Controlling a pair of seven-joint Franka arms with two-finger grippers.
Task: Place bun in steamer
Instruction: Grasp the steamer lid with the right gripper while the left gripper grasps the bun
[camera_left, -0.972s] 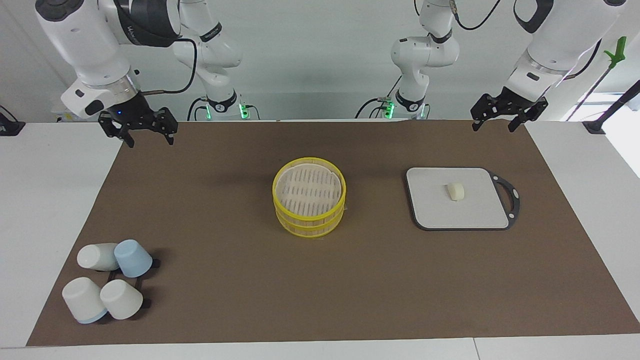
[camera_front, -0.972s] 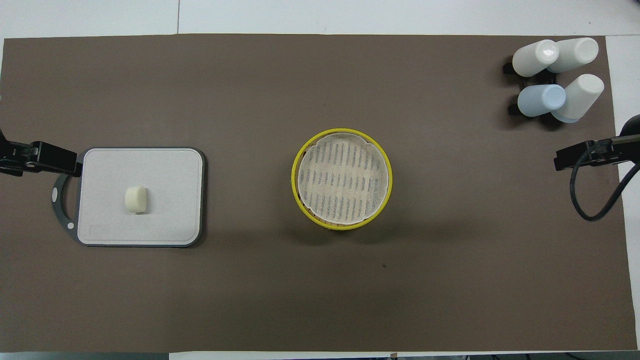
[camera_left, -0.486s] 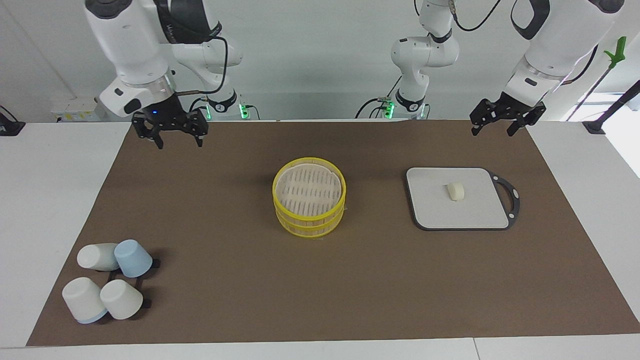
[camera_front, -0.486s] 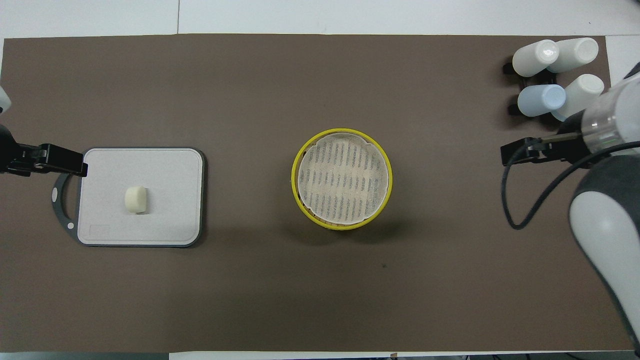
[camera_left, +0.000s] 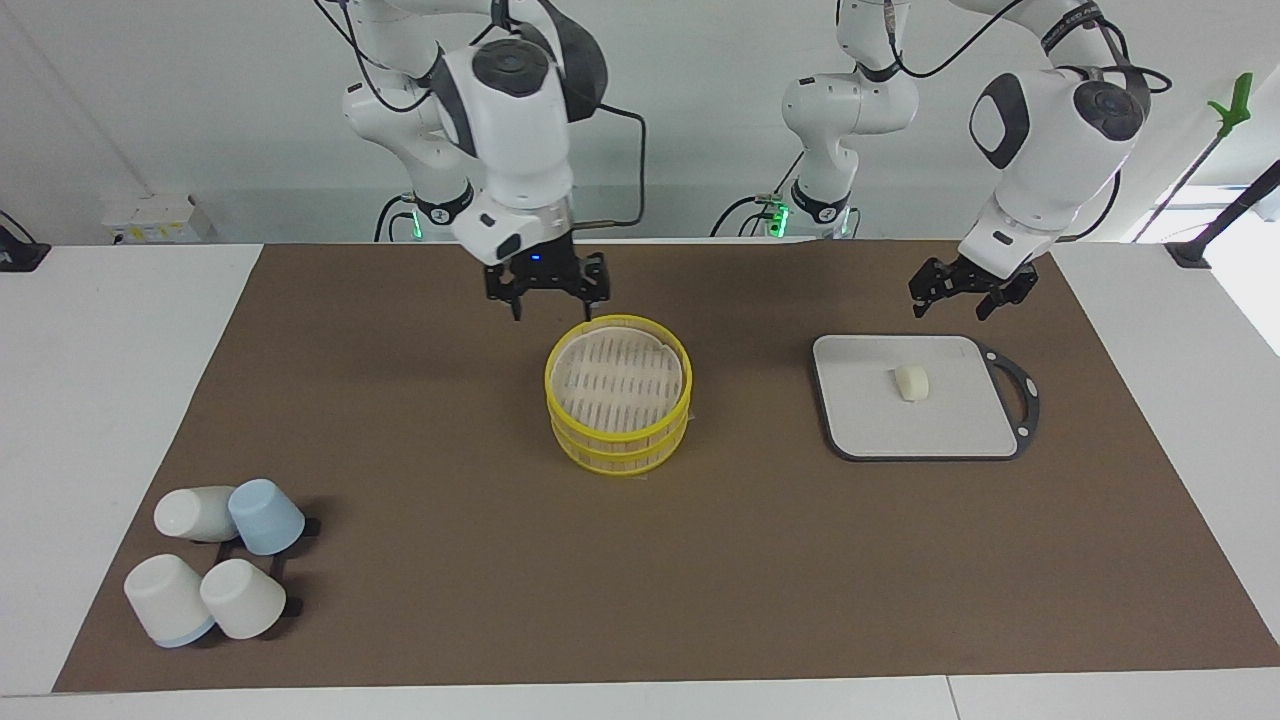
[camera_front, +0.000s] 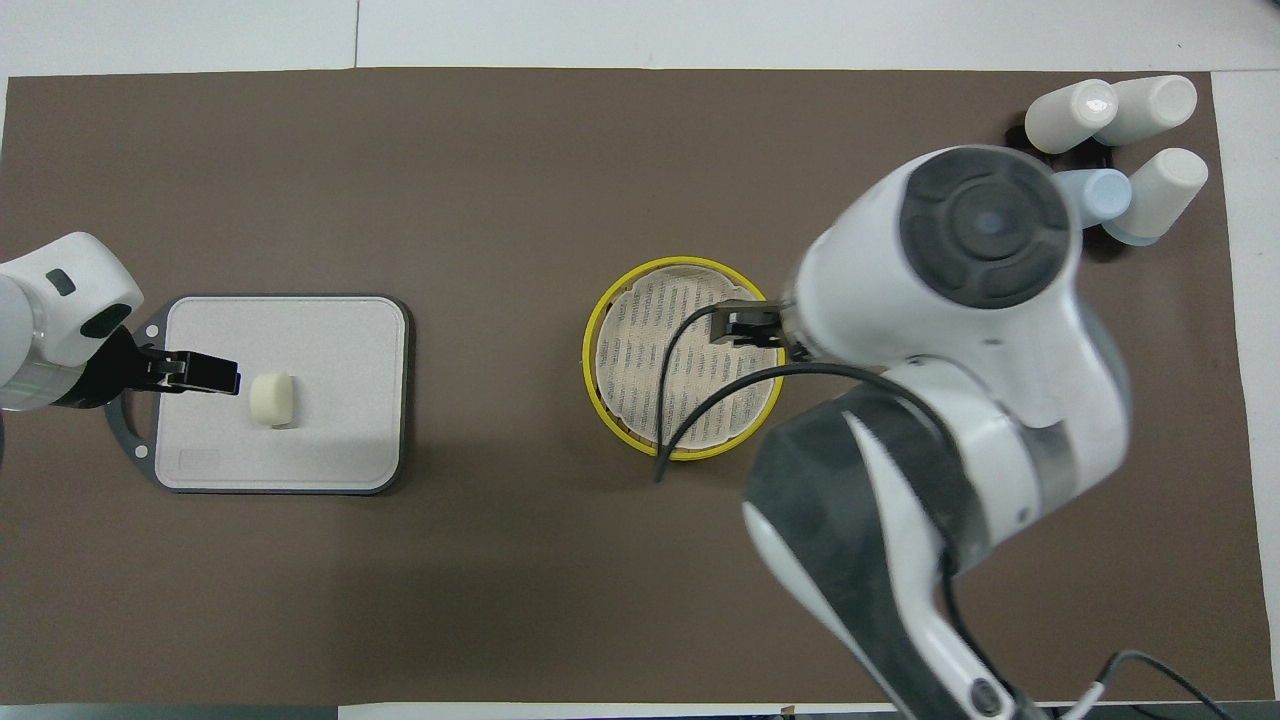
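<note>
So the table (camera_left: 700, 560) under its brown mat has the yellow-rimmed steamer (camera_left: 618, 400) in the middle, open on top with a slitted paper liner inside, and the grey cutting board (camera_left: 915, 405) toward my left arm's end. The bun (camera_left: 911, 382) sits on that board. My right tool (camera_left: 546, 298) hangs over the steamer's rim, fingers apart, empty. Left tool (camera_left: 960, 297) hovers over the board's edge, fingers apart too. I'd say come down centred on the bun and squeeze gently.

Glossy white arm shells with dark grey joint caps, black two-finger grippers, looping black cables, green lights at both bases.
</note>
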